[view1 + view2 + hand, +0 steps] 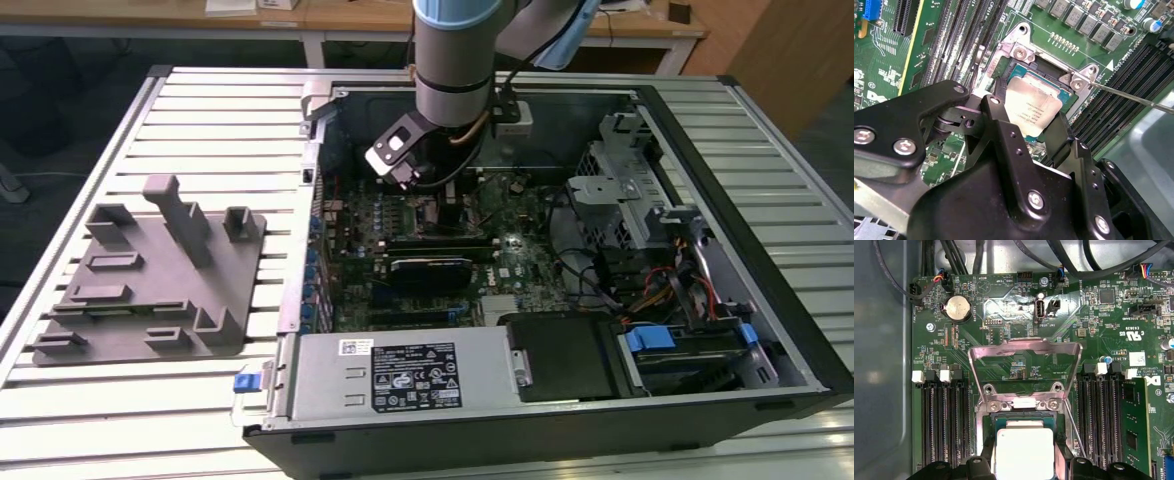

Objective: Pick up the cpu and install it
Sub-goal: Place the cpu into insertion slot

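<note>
While the grey fixture tray (pixel 147 280) sits on the slatted table (pixel 200 110) at the exterior view's left, the work is further right, inside the open computer case (pixel 747 200). The arm (pixel 454 60) reaches down over the green motherboard (pixel 1004 305).

In the second wrist view, the pincer (pixel 1029 127) is narrowed on the cpu (pixel 1034 102), its black fingers (pixel 996 117) against two opposite edges. The chip lies square within the socket frame (pixel 1019 52); I cannot tell whether it is fully seated.

In the first wrist view, the load plate (pixel 1024 347) stands raised.

Judgement: pickup and carry are done and placement is about complete. The pincer has not let go, the plate is not lowered and the lever (pixel 1134 97) is unlatched.
</note>
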